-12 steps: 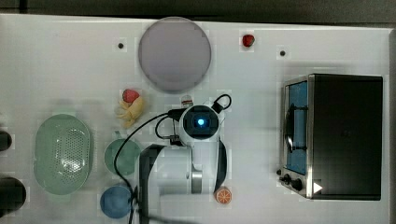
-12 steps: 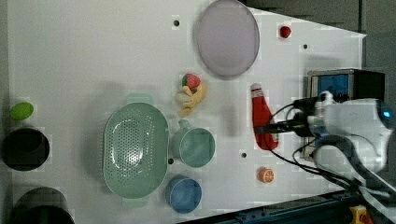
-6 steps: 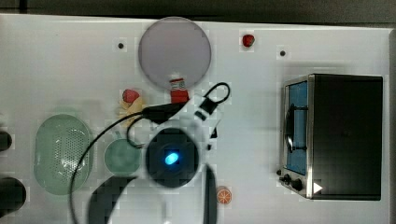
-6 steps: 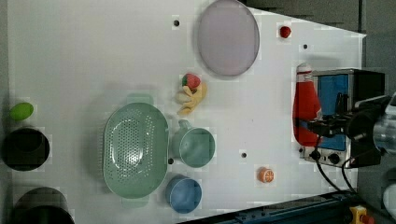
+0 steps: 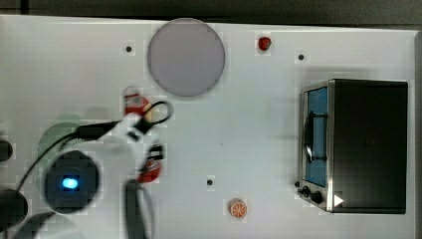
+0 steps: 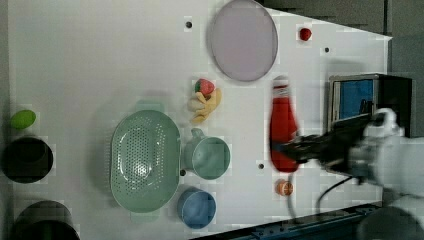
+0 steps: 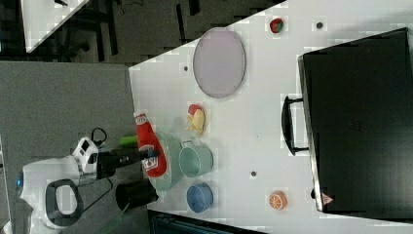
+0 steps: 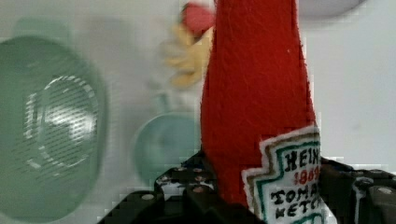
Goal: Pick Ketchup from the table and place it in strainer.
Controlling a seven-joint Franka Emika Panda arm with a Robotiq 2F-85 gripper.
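Ketchup, one bottle, shows in the left view pinched low on its body by the gripper, lifted and well apart from the one strainer, with one green cup and one blue bowl lying between; a low carry could clip the cup. Right view: one Ketchup is held high above the table, overlapping the strainer, grip low, so the tall neck may swing or slip. Wrist view: jaws clamp the Ketchup at its label; releasing early would drop it short of the strainer.
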